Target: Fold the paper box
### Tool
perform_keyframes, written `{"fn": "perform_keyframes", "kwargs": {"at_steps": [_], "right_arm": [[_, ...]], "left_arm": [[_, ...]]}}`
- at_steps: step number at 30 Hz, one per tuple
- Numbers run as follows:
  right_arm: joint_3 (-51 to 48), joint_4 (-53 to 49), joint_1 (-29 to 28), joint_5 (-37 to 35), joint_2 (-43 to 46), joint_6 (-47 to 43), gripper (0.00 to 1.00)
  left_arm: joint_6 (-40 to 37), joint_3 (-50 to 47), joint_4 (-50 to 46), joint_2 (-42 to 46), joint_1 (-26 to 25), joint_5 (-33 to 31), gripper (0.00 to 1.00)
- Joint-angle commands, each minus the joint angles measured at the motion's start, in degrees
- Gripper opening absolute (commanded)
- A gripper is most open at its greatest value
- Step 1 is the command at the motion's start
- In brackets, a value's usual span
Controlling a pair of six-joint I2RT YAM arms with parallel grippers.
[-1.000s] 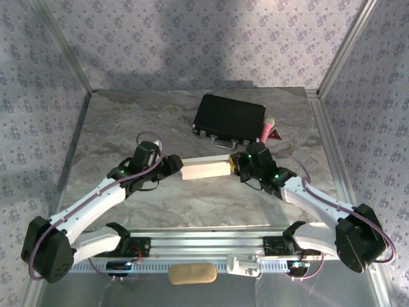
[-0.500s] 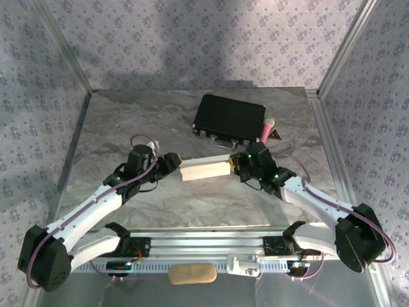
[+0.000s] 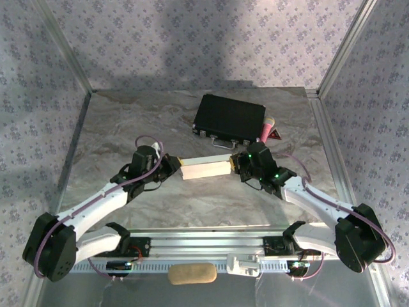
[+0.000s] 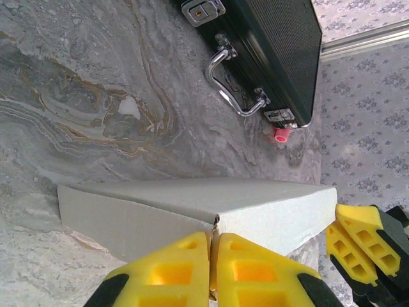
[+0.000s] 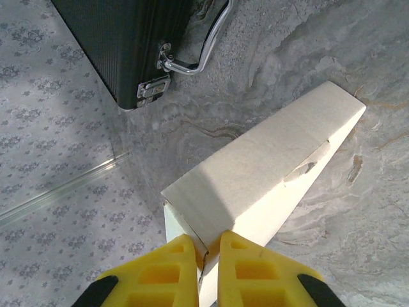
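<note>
Left jaws: pressed together, left pads (image 4: 167,272) face to face with a hairline seam between. Into that seam, a thin cardboard edge of the paper box (image 3: 204,169); pinched there as far as visible, the clamped part hidden by the yellow blocks. Directly ahead of these jaws, the long cream box lying crosswise, its left end tapering to a flat wedge. Pad bases cut off by the bottom of the left wrist view.

Between the two sets of jaws: box spanning the gap on the marbled desk (image 3: 121,128), one end at each set. From above, both sets small and dark, gap between pads unreadable.

Beyond the jaws, farther out: black case (image 3: 230,118), apart from the box, chrome handle (image 4: 231,84) turned toward it. At the case's corner on the right-jaws side, a pink item (image 3: 267,130), partly hiding a red bit; kind hard to make out.

Right jaws: all but closed, a narrow slit between right pads (image 5: 252,272), the box's near corner edge seated in the slit and gripped. Ahead of these jaws, the box top stretching away, a curved tab slot (image 5: 308,167) on its side face. Lower part of the gripped corner hidden by the pads.

Behind both sets, past the desk's near edge: tan oblong (image 3: 192,274), nature unclear.
</note>
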State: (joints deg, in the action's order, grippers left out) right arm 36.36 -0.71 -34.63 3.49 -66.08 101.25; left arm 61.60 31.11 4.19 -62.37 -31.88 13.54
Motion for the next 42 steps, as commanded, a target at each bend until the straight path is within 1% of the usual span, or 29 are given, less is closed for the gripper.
{"fn": "perform_keyframes", "kwargs": {"at_steps": [1, 4, 8, 10, 12, 16, 19, 22, 24, 27, 30, 31, 32, 33, 34, 35, 36, 38, 40, 42], "right_arm": [[-1.2, -5.0, 0.4, -0.1, -1.7, -0.8, 0.10], [-1.0, -5.5, 0.6, 0.3, -2.0, -0.8, 0.07], [-0.7, -6.4, 0.8, 1.0, -2.3, -1.7, 0.06], [0.1, -7.9, 1.1, 1.6, -2.2, -3.5, 0.07], [1.3, -10.8, 1.5, 1.9, -1.6, -6.5, 0.11], [2.1, -16.4, 1.1, 1.6, 1.8, -12.4, 0.14], [1.4, -19.6, 0.6, 1.3, 5.6, -17.0, 0.20], [0.6, -24.5, -0.4, 0.8, 9.2, -21.6, 0.26], [-1.0, -27.5, -1.7, -0.1, 11.5, -22.9, 0.33], [-3.6, -31.6, -3.6, -3.0, 15.7, -24.3, 0.48], [-3.2, -35.8, -4.6, -8.6, 19.9, -27.4, 0.63], [-2.1, -37.0, -4.5, -9.8, 20.3, -29.6, 0.75], [-0.7, -38.1, -4.1, -10.0, 20.2, -32.8, 0.98], [1.5, -40.4, -3.3, -10.6, 19.5, -36.8, 0.99], [4.1, -42.6, -1.8, -11.6, 18.5, -40.6, 0.99], [7.1, -44.6, -0.4, -13.7, 17.2, -45.0, 0.99], [9.6, -47.5, 0.7, -16.6, 16.0, -47.9, 0.99], [14.1, -52.6, 1.8, -23.5, 14.0, -52.8, 0.99], [16.0, -53.6, 2.0, -30.2, 13.6, -56.7, 0.99], [16.5, -52.1, 2.1, -36.5, 14.0, -60.0, 0.99]], "left_arm": [[-0.6, -2.0, -2.1, -1.1, 0.1, 0.6, 0.06], [-1.2, -2.0, -2.7, -1.4, 0.1, 0.6, 0.00], [-1.8, -1.4, -2.9, -1.1, 0.0, 0.8, 0.00], [-3.0, -0.4, -3.4, -1.1, -0.5, 1.1, 0.00], [-5.0, 1.6, -5.5, -1.1, -1.8, 0.6, 0.00], [-8.4, 4.3, -11.4, -0.4, -6.5, -4.2, 0.00], [-9.7, 3.6, -13.8, 1.9, -10.8, -9.7, 0.00], [-9.6, 1.7, -16.4, 3.8, -15.2, -14.7, 0.04], [-8.3, -0.8, -16.2, 3.6, -17.1, -15.4, 0.08], [-6.6, -3.1, -15.1, 3.2, -19.4, -16.5, 0.20], [-7.1, -1.5, -17.5, 4.7, -19.8, -17.8, 0.29], [-7.8, 0.1, -19.4, 5.3, -19.6, -18.2, 0.32], [-8.4, 1.7, -21.3, 5.9, -19.0, -18.1, 0.38], [-9.4, 3.4, -23.0, 6.5, -17.7, -16.6, 0.48], [-10.4, 4.7, -23.9, 7.3, -15.5, -13.8, 0.65], [-10.9, 5.4, -24.3, 8.6, -12.8, -10.8, 0.93], [-11.2, 5.9, -24.4, 10.2, -10.0, -8.3, 1.00], [-13.0, 7.2, -25.0, 13.3, -2.9, -3.1, 1.00], [-16.3, 9.5, -26.3, 14.2, 2.8, 1.1, 1.00], [-20.0, 11.7, -27.5, 13.2, 7.1, 3.4, 1.00]]}}
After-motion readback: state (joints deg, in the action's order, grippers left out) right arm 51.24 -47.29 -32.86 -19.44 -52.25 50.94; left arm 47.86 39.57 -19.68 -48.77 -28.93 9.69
